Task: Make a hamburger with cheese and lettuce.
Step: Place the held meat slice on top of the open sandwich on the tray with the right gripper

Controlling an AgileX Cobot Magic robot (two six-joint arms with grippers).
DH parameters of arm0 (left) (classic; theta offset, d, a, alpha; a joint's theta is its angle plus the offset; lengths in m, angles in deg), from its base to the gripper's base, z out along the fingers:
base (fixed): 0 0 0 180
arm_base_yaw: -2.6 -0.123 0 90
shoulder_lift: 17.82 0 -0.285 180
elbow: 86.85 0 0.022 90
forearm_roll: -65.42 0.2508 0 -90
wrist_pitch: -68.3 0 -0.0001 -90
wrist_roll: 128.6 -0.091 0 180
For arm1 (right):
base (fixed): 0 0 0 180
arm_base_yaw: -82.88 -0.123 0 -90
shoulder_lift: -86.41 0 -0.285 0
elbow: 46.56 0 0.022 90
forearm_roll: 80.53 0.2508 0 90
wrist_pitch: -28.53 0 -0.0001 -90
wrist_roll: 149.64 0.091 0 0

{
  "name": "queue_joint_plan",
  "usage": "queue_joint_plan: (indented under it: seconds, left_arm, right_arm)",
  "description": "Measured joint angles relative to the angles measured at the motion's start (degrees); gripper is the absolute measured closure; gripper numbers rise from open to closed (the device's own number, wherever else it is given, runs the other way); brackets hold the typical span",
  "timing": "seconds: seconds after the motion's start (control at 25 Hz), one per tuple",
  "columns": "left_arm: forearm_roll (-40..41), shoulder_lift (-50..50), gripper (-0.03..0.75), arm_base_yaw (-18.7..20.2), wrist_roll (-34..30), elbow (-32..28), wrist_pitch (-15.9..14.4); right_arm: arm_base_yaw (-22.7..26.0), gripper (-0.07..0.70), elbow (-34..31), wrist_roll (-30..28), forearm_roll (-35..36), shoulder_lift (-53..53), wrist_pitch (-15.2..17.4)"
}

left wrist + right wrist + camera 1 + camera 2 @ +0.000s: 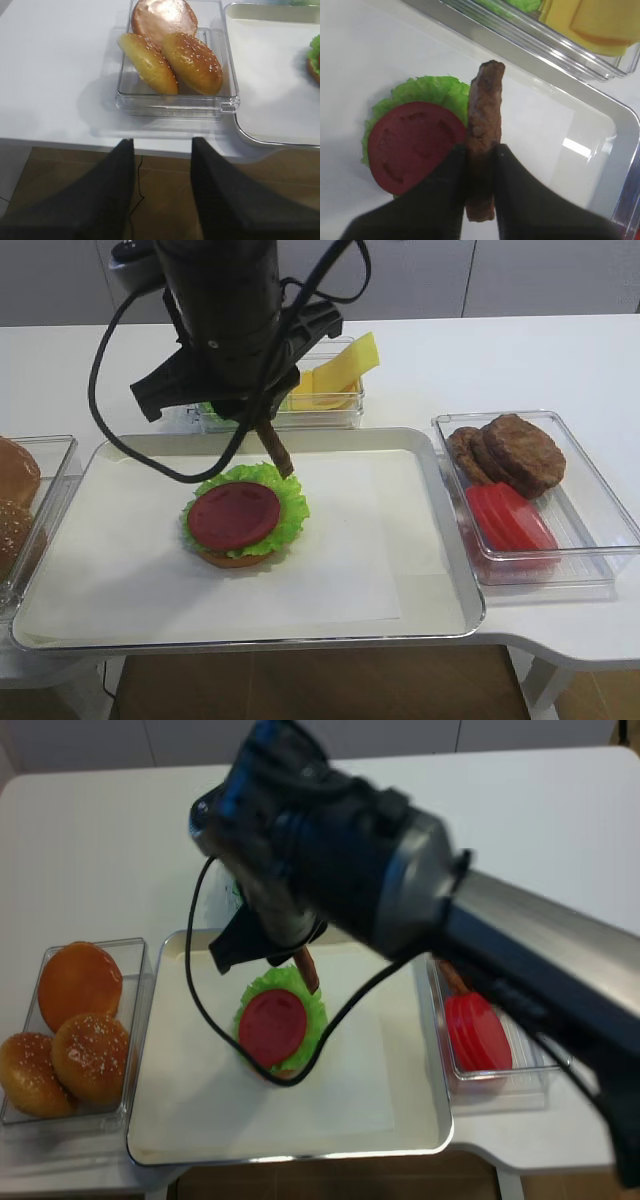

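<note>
The hamburger (238,522) lies on the metal tray (300,436): a tan bun half, lettuce (290,496) and a red tomato slice (234,513) on top. My right gripper (480,156) is shut on a brown patty (484,120), held edge-on just above the stack's far right edge (277,452). The cheese (345,368) lies in a clear box behind the tray, beside more lettuce (210,412). My left gripper (162,150) is open and empty over the table's front edge, in front of the bun box (175,102).
A clear box at the right holds brown patties (512,452) and tomato slices (510,520). The bun box at the left holds three bun halves (70,1020). White paper (370,540) covers the tray floor. The right arm (225,310) hangs over the tray's back edge.
</note>
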Motion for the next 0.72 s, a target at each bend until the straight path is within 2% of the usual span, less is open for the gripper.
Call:
queue_joint_plan:
  seconds: [0.2,0.72]
  left_arm:
    - [0.0,0.0,0.43,0.0,0.0,0.0,0.0]
    - [0.0,0.0,0.43,0.0,0.0,0.0,0.0]
  right_arm:
    - [-0.23,0.507,0.4,0.0,-0.33,-2.23,-0.21]
    - [-0.23,0.509,0.68,-4.2,1.15,-2.54,-0.21]
